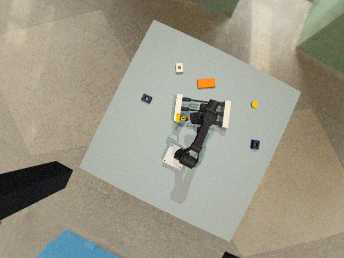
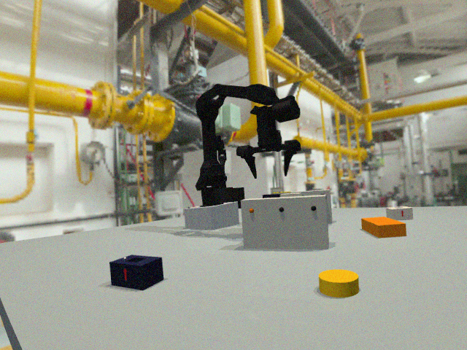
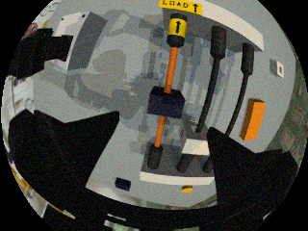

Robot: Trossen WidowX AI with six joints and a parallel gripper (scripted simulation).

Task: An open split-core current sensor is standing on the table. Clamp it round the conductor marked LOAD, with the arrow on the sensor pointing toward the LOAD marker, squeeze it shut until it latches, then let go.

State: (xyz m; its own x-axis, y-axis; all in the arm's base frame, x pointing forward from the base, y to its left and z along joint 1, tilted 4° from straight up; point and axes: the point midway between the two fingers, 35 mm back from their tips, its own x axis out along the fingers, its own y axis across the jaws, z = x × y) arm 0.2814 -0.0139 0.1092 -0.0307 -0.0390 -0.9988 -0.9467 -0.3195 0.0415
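Apparently release is done: my claw point(image 2: 271, 176) point(image 3: 165, 123) gapes empty, the sensor point(image 3: 166, 102) ringing the orange conductor point(image 3: 171, 67) near its middle. Next, I'd check arrow and latch.

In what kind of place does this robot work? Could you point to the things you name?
Probably an industrial plant room: thick yellow pipes point(image 2: 256, 45) run overhead, a large bolted flange point(image 2: 102, 105) joins one at left, and steel roof beams point(image 2: 401, 33) show above.

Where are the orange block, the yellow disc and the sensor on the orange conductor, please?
Orange block point(image 1: 206, 83) point(image 2: 383, 227) point(image 3: 253, 120): top, exterior, wrist; its body.
Yellow disc point(image 1: 255, 104) point(image 2: 338, 276) point(image 3: 187, 189): same views; upper face.
Sensor point(image 3: 166, 104): wrist; dark housing.
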